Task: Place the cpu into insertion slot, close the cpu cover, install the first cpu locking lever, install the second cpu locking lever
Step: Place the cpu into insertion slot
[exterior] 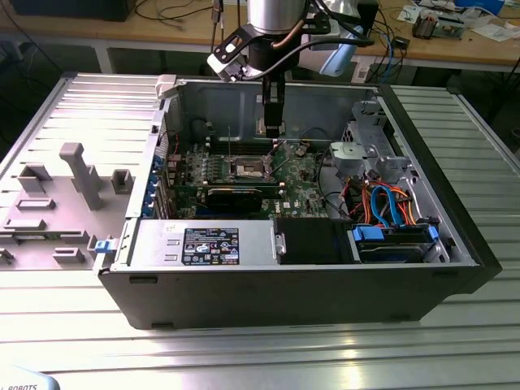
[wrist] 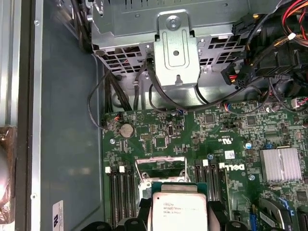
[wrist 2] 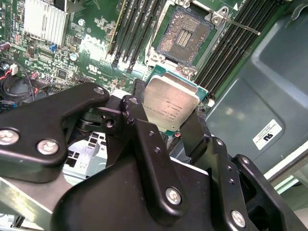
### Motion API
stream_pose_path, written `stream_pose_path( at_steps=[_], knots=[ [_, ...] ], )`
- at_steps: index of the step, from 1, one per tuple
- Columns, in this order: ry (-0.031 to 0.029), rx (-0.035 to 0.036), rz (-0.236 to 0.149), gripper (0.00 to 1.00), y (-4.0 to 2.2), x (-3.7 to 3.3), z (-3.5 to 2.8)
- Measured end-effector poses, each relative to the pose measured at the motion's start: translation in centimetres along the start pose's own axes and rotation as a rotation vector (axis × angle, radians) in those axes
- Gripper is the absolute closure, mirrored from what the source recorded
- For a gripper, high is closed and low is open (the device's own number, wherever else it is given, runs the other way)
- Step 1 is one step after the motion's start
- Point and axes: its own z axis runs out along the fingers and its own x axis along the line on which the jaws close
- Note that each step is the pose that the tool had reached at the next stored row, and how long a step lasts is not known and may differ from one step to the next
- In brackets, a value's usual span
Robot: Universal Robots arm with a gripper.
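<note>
While the gripper clamps the cpu by two edges, we list the insertion slot bare; the cpu cover open

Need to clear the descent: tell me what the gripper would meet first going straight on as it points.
Probably the insertion slot or its silver rim: the gripper, shut on the cpu, points down at the motherboard there. Depth is unclear, so alignment is uncertain.

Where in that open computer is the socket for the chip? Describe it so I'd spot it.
Inside the open computer case, find the green motherboard. Between its banks of long black memory slots lies the insertion slot: a square dark recess, silver-rimmed, not long and narrow.
</note>
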Motion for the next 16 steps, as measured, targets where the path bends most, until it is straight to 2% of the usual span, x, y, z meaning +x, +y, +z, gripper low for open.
stream_pose_path(
  at_steps=[4,9,12,16],
  knots=[
    [-0.0017,-0.0005,0.019,0.46,-0.08,-0.01,0.24],
    [-0.0016,-0.0006,0.018,0.46,-0.51,-0.05,0.43],
    [-0.0008,-0.0003,0.009,0.46,-0.76,-0.08,0.63],
    [0.002,0.0009,-0.033,0.46,-0.79,-0.08,0.82]
  ],
)
